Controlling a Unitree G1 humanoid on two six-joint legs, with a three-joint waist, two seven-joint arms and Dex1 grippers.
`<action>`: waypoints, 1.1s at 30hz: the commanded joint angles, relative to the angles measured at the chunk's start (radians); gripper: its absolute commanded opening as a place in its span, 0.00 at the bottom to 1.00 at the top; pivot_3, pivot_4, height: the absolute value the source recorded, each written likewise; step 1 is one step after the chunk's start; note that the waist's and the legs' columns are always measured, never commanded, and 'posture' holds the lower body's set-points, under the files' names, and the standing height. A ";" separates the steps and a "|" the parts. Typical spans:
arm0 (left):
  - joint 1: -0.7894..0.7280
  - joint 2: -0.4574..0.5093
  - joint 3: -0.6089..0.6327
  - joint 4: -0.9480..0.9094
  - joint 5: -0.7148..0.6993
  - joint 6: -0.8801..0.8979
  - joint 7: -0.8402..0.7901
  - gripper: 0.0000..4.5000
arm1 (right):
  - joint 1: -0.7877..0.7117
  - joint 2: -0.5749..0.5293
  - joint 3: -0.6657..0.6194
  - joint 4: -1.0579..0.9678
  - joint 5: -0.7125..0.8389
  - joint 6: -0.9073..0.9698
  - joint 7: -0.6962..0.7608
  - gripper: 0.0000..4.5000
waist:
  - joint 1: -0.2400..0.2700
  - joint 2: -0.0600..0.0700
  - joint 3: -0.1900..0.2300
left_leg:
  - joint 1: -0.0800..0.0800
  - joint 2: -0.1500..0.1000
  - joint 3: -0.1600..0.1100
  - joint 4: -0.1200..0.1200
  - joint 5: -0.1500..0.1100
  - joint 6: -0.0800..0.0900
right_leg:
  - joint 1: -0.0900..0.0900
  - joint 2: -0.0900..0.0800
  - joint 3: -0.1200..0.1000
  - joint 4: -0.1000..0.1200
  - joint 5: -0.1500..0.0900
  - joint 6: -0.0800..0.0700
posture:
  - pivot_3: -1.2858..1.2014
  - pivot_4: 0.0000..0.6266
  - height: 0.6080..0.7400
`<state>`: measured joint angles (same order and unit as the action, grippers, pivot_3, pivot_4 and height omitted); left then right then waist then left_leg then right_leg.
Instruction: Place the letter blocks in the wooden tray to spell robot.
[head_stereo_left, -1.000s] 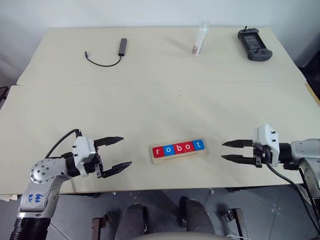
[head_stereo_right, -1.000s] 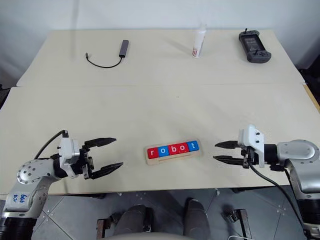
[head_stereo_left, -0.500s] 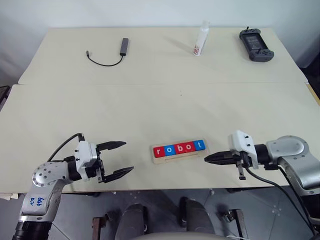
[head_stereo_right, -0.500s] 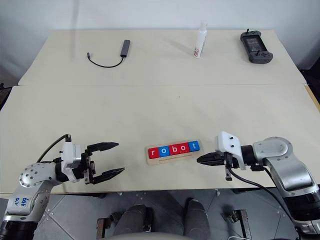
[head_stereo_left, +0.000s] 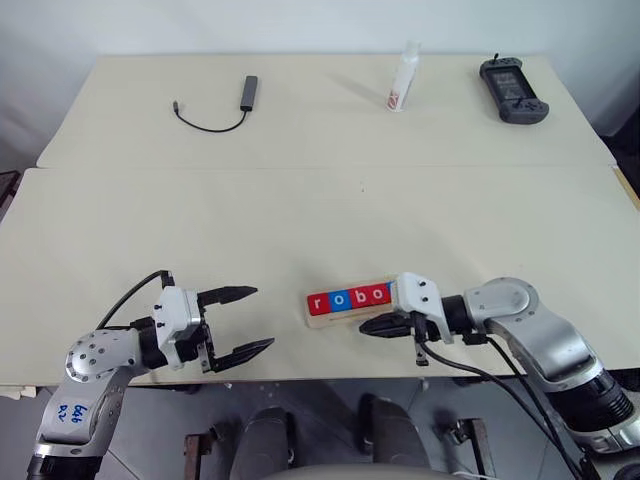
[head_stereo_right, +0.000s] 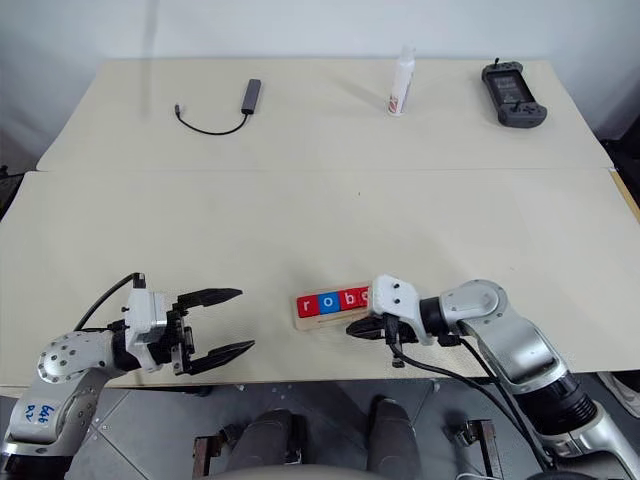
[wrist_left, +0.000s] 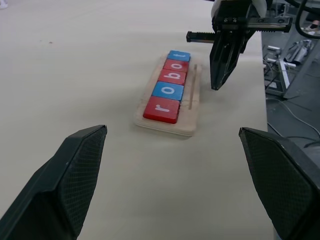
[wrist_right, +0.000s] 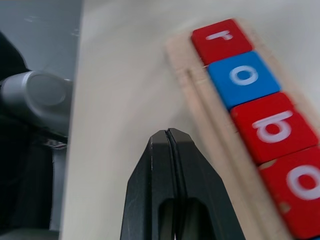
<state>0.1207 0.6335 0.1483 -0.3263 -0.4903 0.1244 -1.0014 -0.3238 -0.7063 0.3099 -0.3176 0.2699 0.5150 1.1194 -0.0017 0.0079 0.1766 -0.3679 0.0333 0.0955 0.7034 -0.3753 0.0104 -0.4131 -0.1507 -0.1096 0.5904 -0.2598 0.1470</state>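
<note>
Inspecting the wooden tray (wrist_left: 192, 102), you will find it lying flat near the front edge of the bench (head_stereo_left: 300, 200), between the two arms. The letter blocks (wrist_left: 167, 86) sit in it in a single row, touching end to end. In the left wrist view the row reads red r, blue o, red b, red o, with a blue block at the far end whose letter is too small to read. The tray's groove runs bare alongside the row, on the side nearer the bench's front edge.

The left claw (head_stereo_left: 238, 320) hangs to the left of the tray, well apart from it, its fingers spread wide with nothing between them. The right claw (head_stereo_left: 372, 326) has its fingers pressed together, as the right wrist view confirms, and grips nothing. Its tip lies just beside the tray's front edge; contact cannot be confirmed.

Against the frames of a second ago: the right claw then stood parted, well off the tray's right end. It has since closed and swung left, its arm now covering the tray's right end in the head views. The left claw is essentially unchanged. The tray and its blocks lie where they were.

At the back of the bench rest a cable with adapter (head_stereo_left: 225, 105), a white bottle (head_stereo_left: 402, 78) and a dark handheld controller (head_stereo_left: 512, 89).
</note>
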 joint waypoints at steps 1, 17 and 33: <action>-0.009 -0.001 0.007 -0.052 -0.026 0.011 0.014 1.00 | -0.012 0.036 0.031 -0.033 -0.021 0.022 -0.046 0.00 | 0.000 0.000 0.000 | 0.000 0.000 0.000 0.000 0.000 0.000 | 0.000 0.000 0.000 0.000 0.000 0.000 | 0.52 0.24 1.00; -0.018 -0.011 0.006 -0.013 -0.013 -0.016 0.007 1.00 | -0.037 0.110 0.049 -0.025 -0.028 0.065 -0.117 0.00 | -0.001 0.000 0.000 | 0.000 0.000 0.000 0.000 0.000 0.000 | 0.000 0.000 0.000 0.000 0.000 0.000 | 0.52 0.24 1.00; -0.061 0.029 0.032 0.062 -0.011 -0.037 -0.032 1.00 | 0.143 -0.122 -0.435 0.064 0.222 -0.174 0.144 0.36 | 0.005 0.000 0.000 | 0.000 0.000 0.000 0.000 -0.001 0.001 | 0.000 0.000 0.000 -0.001 0.000 0.000 | 0.52 0.24 1.00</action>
<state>0.0735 0.6496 0.1549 -0.2728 -0.4896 0.0950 -1.0222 -0.1999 -0.8020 -0.0778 -0.2786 0.4895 0.3966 1.2221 0.0033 0.0076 0.1767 -0.3682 0.0330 0.0958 0.7032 -0.3761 0.0116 -0.4129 -0.1508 -0.1097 0.5896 -0.2598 0.1470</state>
